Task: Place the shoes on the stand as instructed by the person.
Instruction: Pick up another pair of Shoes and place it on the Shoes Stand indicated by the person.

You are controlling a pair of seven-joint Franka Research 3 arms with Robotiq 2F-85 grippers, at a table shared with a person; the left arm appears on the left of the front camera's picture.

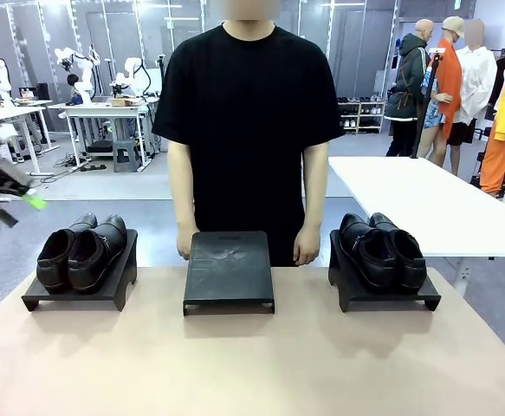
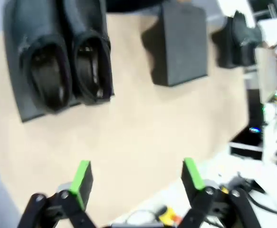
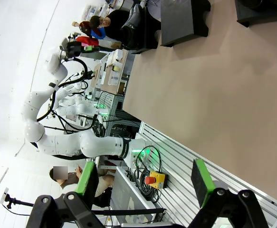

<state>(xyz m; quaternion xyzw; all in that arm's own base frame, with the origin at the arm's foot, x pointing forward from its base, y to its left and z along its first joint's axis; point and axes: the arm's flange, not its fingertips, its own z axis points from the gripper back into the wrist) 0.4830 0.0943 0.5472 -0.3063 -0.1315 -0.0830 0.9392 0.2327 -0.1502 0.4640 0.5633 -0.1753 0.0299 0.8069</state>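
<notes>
Beige laminate covered the tabletop (image 1: pixel 252 364), and three low black plastic stands sat in a row along its far side. From the front view's centre, the left stand (image 1: pixel 80 290) lay at about 9 o'clock and carried a pair of dark glossy leather dress shoes (image 1: pixel 83 251), side by side with toes toward the person. The right stand (image 1: pixel 382 295) at about 3 o'clock held the other pair of black glossy dress shoes (image 1: pixel 384 250), toes toward the person. The middle stand (image 1: pixel 229 270) between them was bare, its sloped top facing the camera.

The person in a plain black short-sleeved T-shirt (image 1: pixel 248 113) stood at 12 o'clock behind the middle stand, one hand (image 1: pixel 186 243) hanging just beside its left corner and the other hand (image 1: pixel 307 245) just beside its right corner.

The left gripper (image 2: pixel 137 183), black with green pads, hung above the tabletop's near part with its jaws wide apart and nothing between them; the loaded left stand lay toward 11 o'clock in its wrist view. In the front view that gripper was a blur at the 9 o'clock edge. The right gripper (image 3: pixel 145 185) also had its jaws spread wide and empty, off the tabletop's edge
</notes>
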